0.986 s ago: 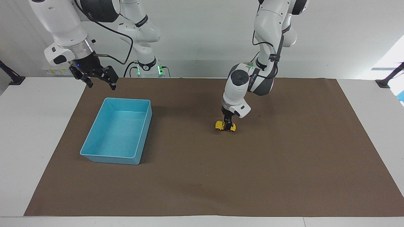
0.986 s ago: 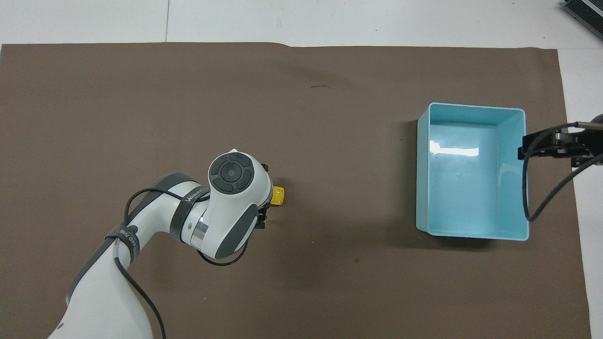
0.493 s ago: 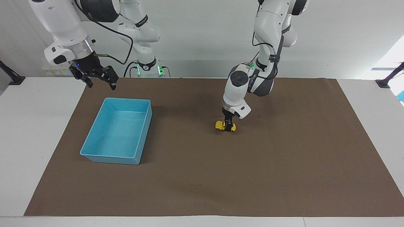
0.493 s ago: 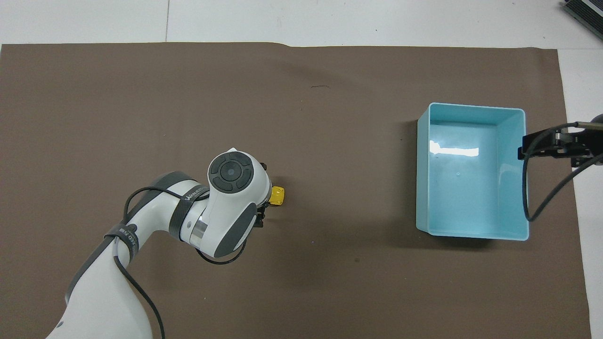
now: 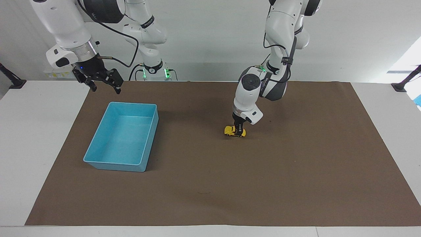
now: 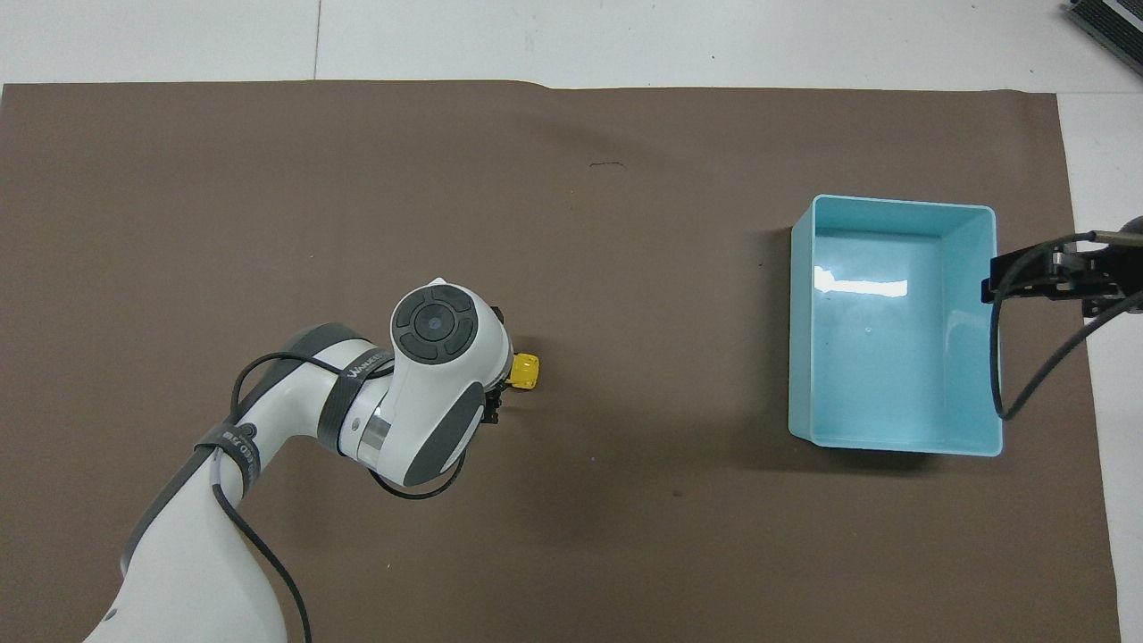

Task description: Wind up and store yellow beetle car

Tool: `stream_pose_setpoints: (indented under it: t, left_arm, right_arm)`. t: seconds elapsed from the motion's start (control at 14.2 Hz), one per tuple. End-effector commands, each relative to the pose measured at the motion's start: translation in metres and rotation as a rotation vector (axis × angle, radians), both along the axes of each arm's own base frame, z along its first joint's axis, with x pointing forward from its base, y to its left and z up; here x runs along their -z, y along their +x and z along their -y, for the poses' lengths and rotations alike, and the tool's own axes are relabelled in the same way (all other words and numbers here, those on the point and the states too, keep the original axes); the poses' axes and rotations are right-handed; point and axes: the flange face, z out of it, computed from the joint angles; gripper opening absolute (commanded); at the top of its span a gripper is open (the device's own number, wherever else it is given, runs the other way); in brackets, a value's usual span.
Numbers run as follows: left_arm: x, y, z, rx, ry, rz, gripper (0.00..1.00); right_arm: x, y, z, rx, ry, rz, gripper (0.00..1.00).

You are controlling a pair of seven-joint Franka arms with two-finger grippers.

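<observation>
Brown mat [image 5: 296, 171], blue bin [image 5: 98, 162], yellow beetle car [image 5: 230, 131].
Left gripper [image 5: 239, 129] pointing straight down, clamped on car resting mid-mat, well apart from bin; right gripper [image 5: 104, 86] waiting spread beside bin's corner.

Left arm: reaches down from its base, forearm bent, wrist vertical.
Left pincer [image 5: 239, 129]: points straight down, fingers closed on the yellow beetle car [image 5: 232, 131] at table level.
Right arm: waits, raised near its own end of the table.
Right pincer [image 5: 104, 87]: hangs in the air, tilted downward, fingers spread apart and holding nothing.
</observation>
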Motion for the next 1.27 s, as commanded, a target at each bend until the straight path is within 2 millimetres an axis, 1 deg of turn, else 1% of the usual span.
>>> stream_pose_setpoints:
  t: [0.0, 0.21, 0.28, 0.49, 0.77, 0.92, 1.2]
  left_arm:
    - [0.003, -0.001, -0.005, -0.011, 0.017, 0.006, 0.14]
    - [0.007, 0.006, -0.021, -0.019, 0.024, 0.001, 0.15]
    - [0.009, 0.012, -0.032, -0.023, 0.037, 0.005, 0.15]
    - [0.014, 0.023, -0.056, -0.017, 0.054, 0.009, 0.16]
    - [0.023, 0.030, -0.088, 0.000, 0.077, -0.002, 0.16]
    - [0.023, 0.034, -0.098, -0.007, 0.082, 0.000, 0.17]
    - [0.023, 0.035, -0.100, -0.007, 0.087, 0.000, 0.17]
  right_arm:
    - [-0.003, 0.002, 0.000, -0.020, 0.016, 0.000, 1.00]
    - [-0.003, 0.002, 0.000, -0.020, 0.016, 0.000, 1.00]
    - [-0.002, 0.002, 0.001, -0.019, 0.017, -0.001, 1.00]
    - [-0.002, 0.002, 0.000, -0.020, 0.017, -0.001, 1.00]
    - [-0.003, 0.002, 0.001, -0.019, 0.016, 0.000, 1.00]
    - [-0.002, 0.001, 0.000, -0.019, 0.017, -0.009, 1.00]
    - [-0.003, 0.002, 0.000, -0.020, 0.017, -0.003, 1.00]
